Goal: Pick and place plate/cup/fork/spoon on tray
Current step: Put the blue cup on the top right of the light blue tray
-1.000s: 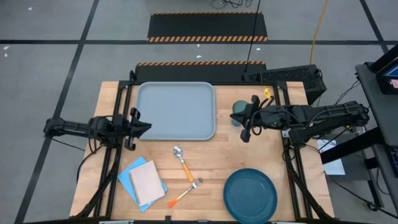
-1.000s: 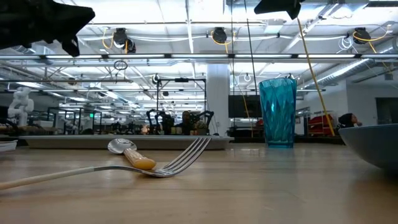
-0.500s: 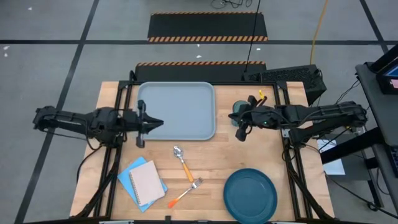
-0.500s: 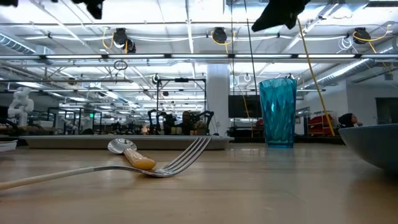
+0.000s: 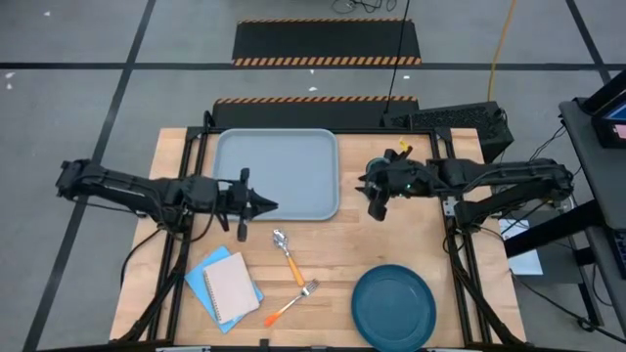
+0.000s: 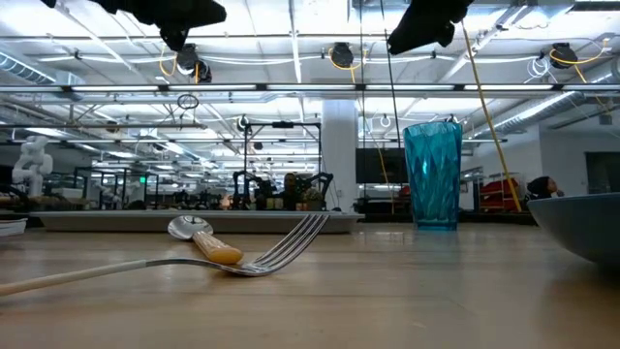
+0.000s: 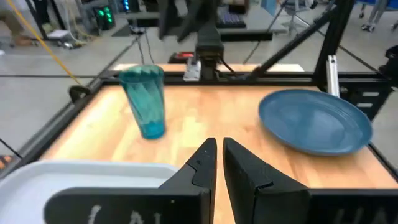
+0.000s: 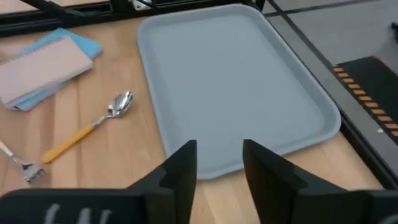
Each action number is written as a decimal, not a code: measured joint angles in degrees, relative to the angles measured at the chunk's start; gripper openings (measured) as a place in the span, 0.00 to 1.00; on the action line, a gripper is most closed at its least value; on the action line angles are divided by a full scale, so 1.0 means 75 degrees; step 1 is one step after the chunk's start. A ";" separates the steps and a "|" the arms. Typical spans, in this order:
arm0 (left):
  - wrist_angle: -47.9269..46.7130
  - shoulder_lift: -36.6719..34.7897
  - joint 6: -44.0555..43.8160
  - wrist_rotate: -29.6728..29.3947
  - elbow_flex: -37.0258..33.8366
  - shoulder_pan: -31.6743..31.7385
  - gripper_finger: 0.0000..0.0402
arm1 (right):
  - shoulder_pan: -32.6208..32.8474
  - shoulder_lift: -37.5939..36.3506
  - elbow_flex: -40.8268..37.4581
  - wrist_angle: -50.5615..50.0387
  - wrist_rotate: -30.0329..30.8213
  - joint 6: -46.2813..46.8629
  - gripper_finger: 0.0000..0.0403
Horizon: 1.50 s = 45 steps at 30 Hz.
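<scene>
The teal cup [image 6: 432, 174] stands upright on the table right of the grey-blue tray [image 5: 277, 174]. My right gripper [image 5: 377, 203] hangs above the cup, open and clear of it; its fingers [image 8: 183, 165] point toward the tray. My left gripper [image 5: 266, 206] is shut and hovers over the middle of the tray's near half, pointing toward the cup [image 7: 144, 99]. The spoon [image 5: 287, 252] and the fork [image 5: 291, 301] lie flat on the wood near the middle. The blue plate [image 5: 393, 306] sits at the near right.
A blue-and-white notebook [image 5: 226, 285] lies at the near left. Black frame posts stand at the table's far corners. Bare wood shows between the tray, the cutlery and the plate.
My left gripper has travelled toward the table's right edge and a little toward the near edge, from the tray's left edge to the middle of its near half. My right gripper has shifted slightly toward the tray and come down a little above the cup. Nothing on the table has moved.
</scene>
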 joint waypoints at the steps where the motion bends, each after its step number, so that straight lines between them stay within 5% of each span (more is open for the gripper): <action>1: 0.0065 0.0037 -0.0010 0.0000 0.0000 -0.0039 0.08 | 0.0000 -0.0012 0.0052 -0.0108 0.0007 -0.0008 0.35; 28: 0.0322 0.0217 -0.0840 -0.2234 -0.0006 -0.0493 0.08 | -0.0961 -0.0002 0.0097 -0.1640 -0.0025 -0.1994 0.57; 45: 0.1086 0.0314 -0.0589 -0.2589 -0.0012 -0.0469 0.08 | -0.1301 0.0406 0.0083 -0.2437 -0.0394 -0.2458 0.59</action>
